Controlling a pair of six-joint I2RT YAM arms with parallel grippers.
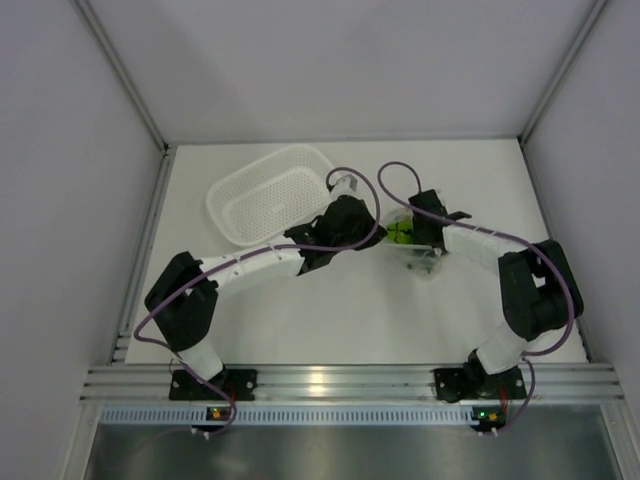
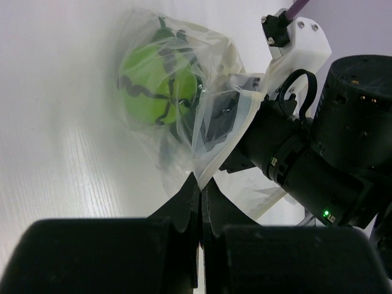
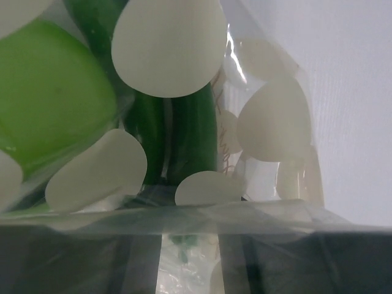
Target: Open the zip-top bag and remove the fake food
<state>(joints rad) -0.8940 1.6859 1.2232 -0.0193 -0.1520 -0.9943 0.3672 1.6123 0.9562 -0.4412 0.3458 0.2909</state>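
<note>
The left gripper [image 2: 199, 184] pinches the zip-top bag [image 2: 184, 55], the right gripper [image 2: 222, 117] unreadable behind film; a slipping pinch might drop the fake food [image 2: 153, 82] unopened.

A white surface [image 1: 330, 310] forms the floor of a closed booth. Pale grey walls stand on three sides: the back wall [image 1: 340, 60], the left wall [image 1: 50, 200] and the right wall [image 1: 605, 180], joined at the corners by slanting metal posts [image 1: 120, 70]. A ribbed aluminium rail [image 1: 330, 382] runs along the near edge, with a perforated strip [image 1: 350, 413] and a brushed steel sheet [image 1: 340, 455] below it. The light is soft and even, with one bright glint on the rail
</note>
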